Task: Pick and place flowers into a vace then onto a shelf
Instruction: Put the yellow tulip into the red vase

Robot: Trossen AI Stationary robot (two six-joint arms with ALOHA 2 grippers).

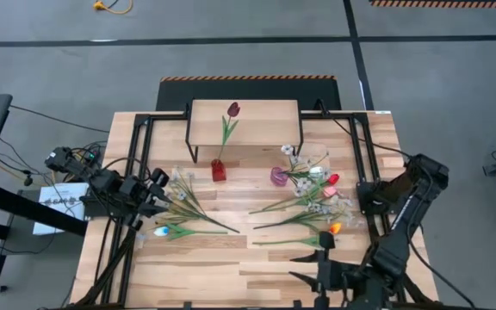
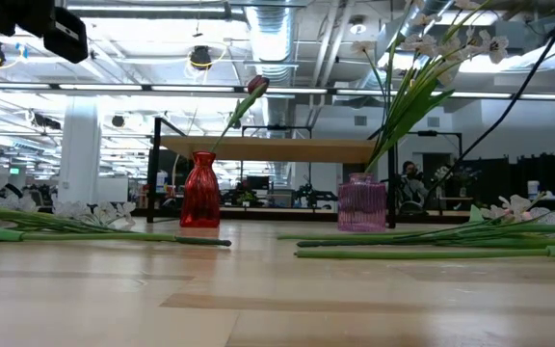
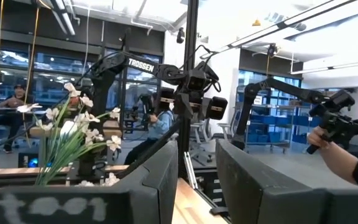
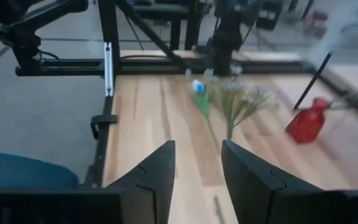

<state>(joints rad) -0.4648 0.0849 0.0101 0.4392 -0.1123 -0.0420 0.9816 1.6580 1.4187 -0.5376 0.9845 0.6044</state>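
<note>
A red vase (image 1: pixel 219 170) stands on the table in front of the shelf (image 1: pixel 257 129). It holds a dark red tulip (image 1: pixel 232 109) whose stem leans over the shelf's front edge. A purple vase (image 1: pixel 279 176) beside it holds a spray of white blossoms (image 2: pixel 422 67). Loose flowers lie flat in two heaps, a left heap (image 1: pixel 183 205) and a right heap (image 1: pixel 317 205). My left gripper (image 1: pixel 164 191) hovers open at the left heap's outer side. My right gripper (image 1: pixel 300 269) is open near the table's near edge, pointing toward the left.
A dark frame (image 1: pixel 140 164) runs along both table sides and behind the shelf. Bare wood (image 1: pixel 231 267) lies between the heaps and toward the near edge. In the left wrist view, a person's hand (image 3: pixel 337 152) holds a device beyond the table.
</note>
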